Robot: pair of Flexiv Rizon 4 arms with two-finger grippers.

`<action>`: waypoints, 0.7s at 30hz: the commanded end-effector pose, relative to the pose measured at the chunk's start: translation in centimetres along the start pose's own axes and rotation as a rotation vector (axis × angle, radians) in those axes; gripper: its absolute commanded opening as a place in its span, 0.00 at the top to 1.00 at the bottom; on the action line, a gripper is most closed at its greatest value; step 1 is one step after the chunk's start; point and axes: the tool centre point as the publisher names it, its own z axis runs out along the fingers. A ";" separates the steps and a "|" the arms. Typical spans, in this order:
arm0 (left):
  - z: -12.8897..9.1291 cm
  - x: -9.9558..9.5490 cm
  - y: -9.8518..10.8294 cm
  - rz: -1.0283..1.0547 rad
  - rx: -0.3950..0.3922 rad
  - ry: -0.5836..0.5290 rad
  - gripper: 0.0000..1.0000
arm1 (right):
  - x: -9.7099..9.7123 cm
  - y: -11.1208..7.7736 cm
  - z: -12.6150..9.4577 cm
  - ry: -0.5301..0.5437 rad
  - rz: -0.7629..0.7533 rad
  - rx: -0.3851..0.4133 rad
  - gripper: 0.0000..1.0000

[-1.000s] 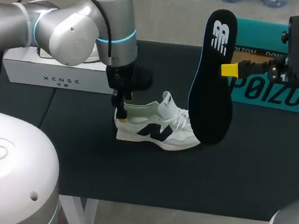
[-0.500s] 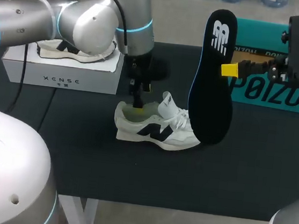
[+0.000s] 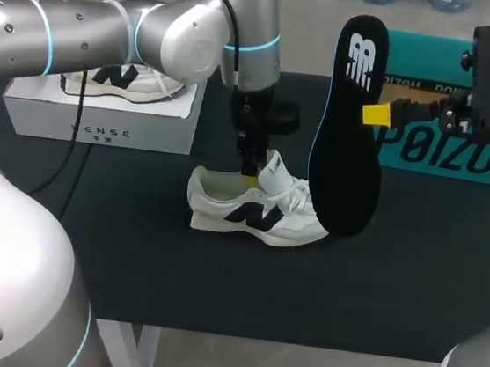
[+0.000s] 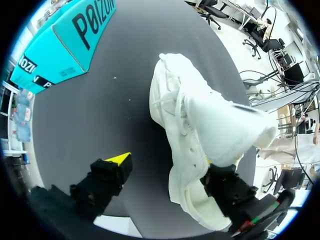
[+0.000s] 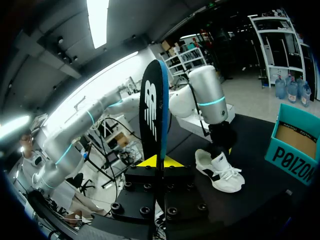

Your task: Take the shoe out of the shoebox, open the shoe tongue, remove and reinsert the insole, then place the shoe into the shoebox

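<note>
**Insole out, shoe mouth held open: reinsertion risks**

Mid-task, by the look of it: shoe out of its box, insole out, going back in not yet begun.

- Shoe (image 3: pixel 257 213): on its sole at mid-surface (image 3: pixel 304 288), toe toward the right arm, tongue (image 3: pixel 273 167) standing up.
- Left claw (image 3: pixel 248 168): down at the shoe mouth just behind the tongue, fingers apart. In the left wrist view, one finger against the collar and the other out over bare surface, off the shoe. Clamped on nothing.
- Right claw (image 3: pixel 373 115): closed on the insole (image 3: pixel 345 159), pinching one long edge near the middle. Insole nearly upright, logo end up, wide end hanging low beside the toe. Contact with the shoe not possible to judge.
- Shoebox (image 3: pixel 461 155): teal, at the far right and well apart from the shoe, open in the right wrist view.
- White box (image 3: pixel 101 127) at far left, with a second shoe (image 3: pixel 119 81) on it. No part in this step.

Likely trouble from here:
- Shoe unrestrained, so a push from the insole could slide or tip it.
- Tongue likely to flop back if the left claw lifts too soon, closing the mouth.
- Left claw sitting in the insole's path: risk of claw-to-claw contact, or of the insole jamming against a finger.
- Edge pinch on a long, flexible piece: risk of buckling or twisting out of the grip when the wide end meets the collar.
</note>
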 end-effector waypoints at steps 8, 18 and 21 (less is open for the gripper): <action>0.3 -0.4 0.1 0.003 0.003 0.010 1.00 | -0.1 0.2 0.3 0.001 0.001 0.002 1.00; -1.3 -0.3 -0.3 0.341 -0.077 0.034 1.00 | -0.1 0.2 0.3 0.001 0.001 0.002 1.00; -2.8 -0.6 -0.9 0.588 -0.128 0.097 1.00 | -0.1 0.2 0.3 0.001 0.001 0.002 1.00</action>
